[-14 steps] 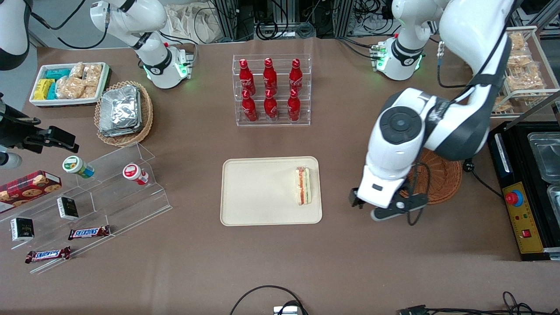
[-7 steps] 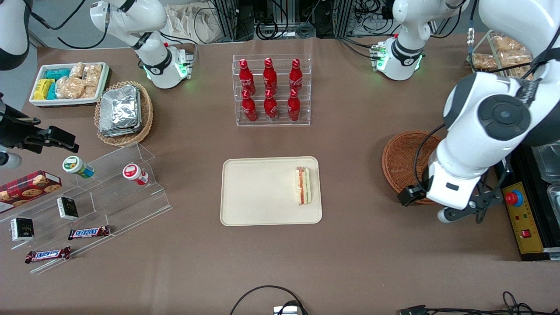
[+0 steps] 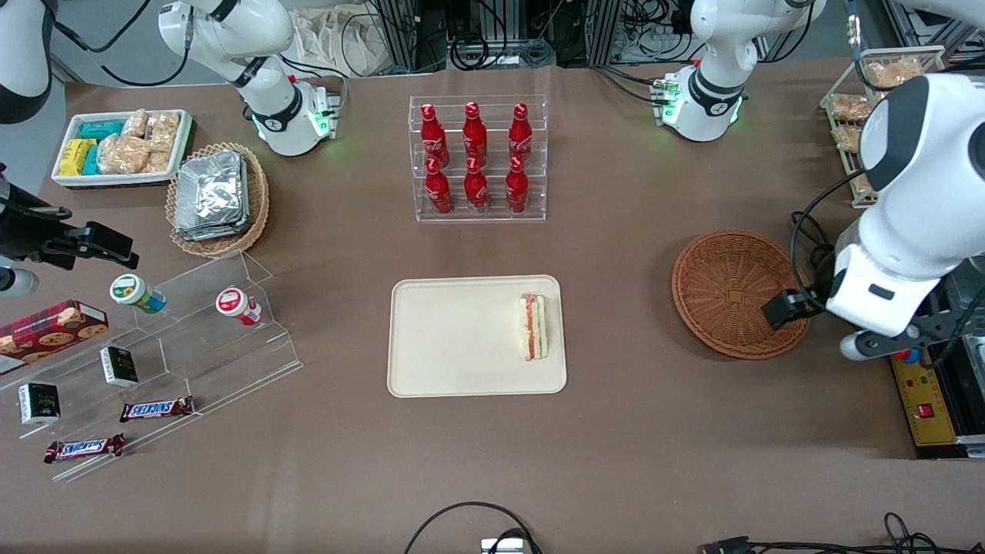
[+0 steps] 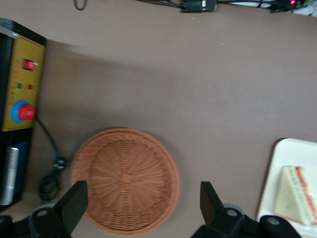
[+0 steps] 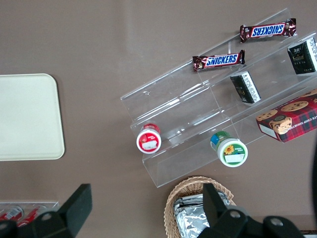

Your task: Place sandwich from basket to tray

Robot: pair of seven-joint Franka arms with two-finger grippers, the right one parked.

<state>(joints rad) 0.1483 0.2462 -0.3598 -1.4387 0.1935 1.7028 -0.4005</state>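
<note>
The sandwich [image 3: 533,326] lies on the cream tray [image 3: 462,338], beside the tray's rim nearest the basket, with its striped cut edge showing. It also shows in the left wrist view [image 4: 295,195] on the tray [image 4: 292,153]. The reddish-brown wicker basket [image 3: 731,294] stands empty toward the working arm's end of the table; it fills much of the left wrist view [image 4: 124,178]. My left gripper [image 3: 893,345] hangs above the table beside the basket, at the table's working-arm end. Its fingers are wide open and empty [image 4: 143,191].
A black box with a yellow panel and red stop button [image 3: 919,385] sits beside the wicker basket. A clear rack of red bottles [image 3: 477,158] stands farther from the camera than the tray. A lighter basket of foil packets [image 3: 217,196], a white snack bin [image 3: 119,146] and an acrylic shelf [image 3: 192,331] lie toward the parked arm's end.
My left arm has swung away from the tray, across the basket to the working arm's end of the table, uncovering the basket. The sandwich has stayed on the tray.
</note>
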